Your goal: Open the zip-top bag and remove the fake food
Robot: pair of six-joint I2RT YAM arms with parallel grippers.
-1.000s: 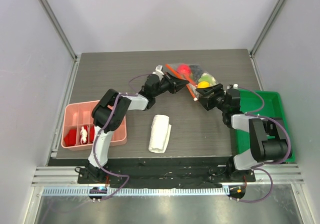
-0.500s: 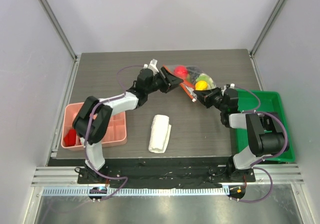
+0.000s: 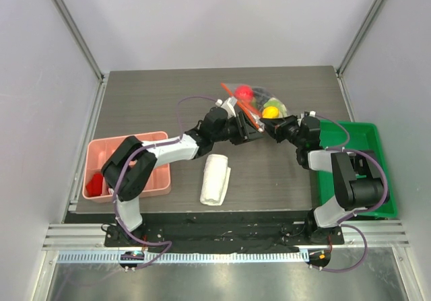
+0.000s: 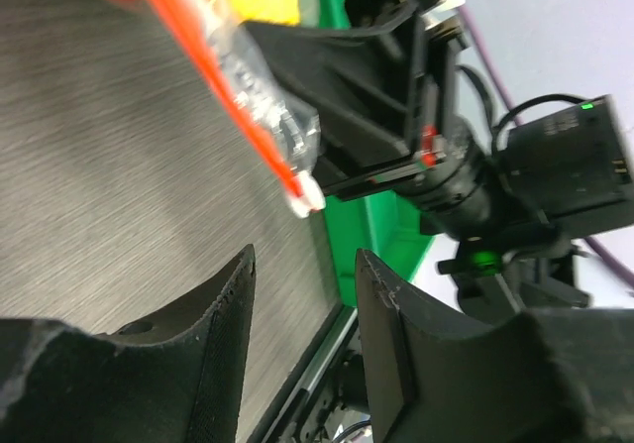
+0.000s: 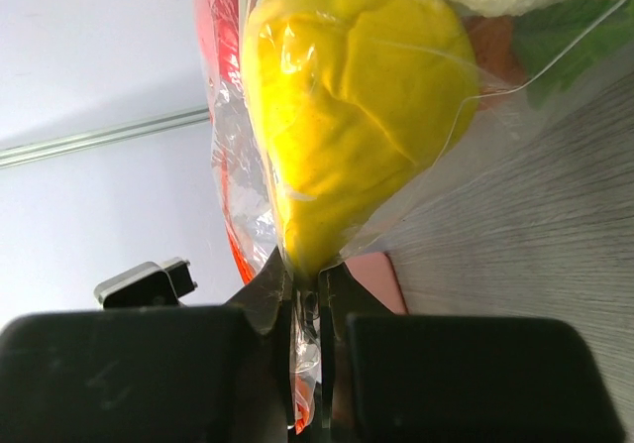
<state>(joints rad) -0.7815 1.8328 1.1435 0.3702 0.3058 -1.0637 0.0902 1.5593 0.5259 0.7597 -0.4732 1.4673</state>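
Observation:
The zip-top bag (image 3: 259,102) lies at the back middle of the table, clear plastic with an orange-red zip strip (image 3: 242,107). The fake food shows through it: a red piece (image 3: 244,93), a yellow piece (image 3: 271,112) and a green piece (image 3: 273,103). My right gripper (image 3: 273,127) is shut on the bag's near corner; the plastic (image 5: 309,364) is pinched just under the yellow piece (image 5: 357,96). My left gripper (image 3: 250,129) stands open at the near end of the strip. The white slider (image 4: 307,197) sits just beyond its fingertips (image 4: 246,265), with nothing between them.
A folded white cloth (image 3: 215,178) lies in front of the bag. A pink compartment tray (image 3: 158,180) stands at the left edge, under the left arm. A green tray (image 3: 363,146) stands at the right edge, behind the right arm.
My left gripper let go of the strip's far part, opened and swung down to the slider end. My right gripper closed on the bag's near corner.

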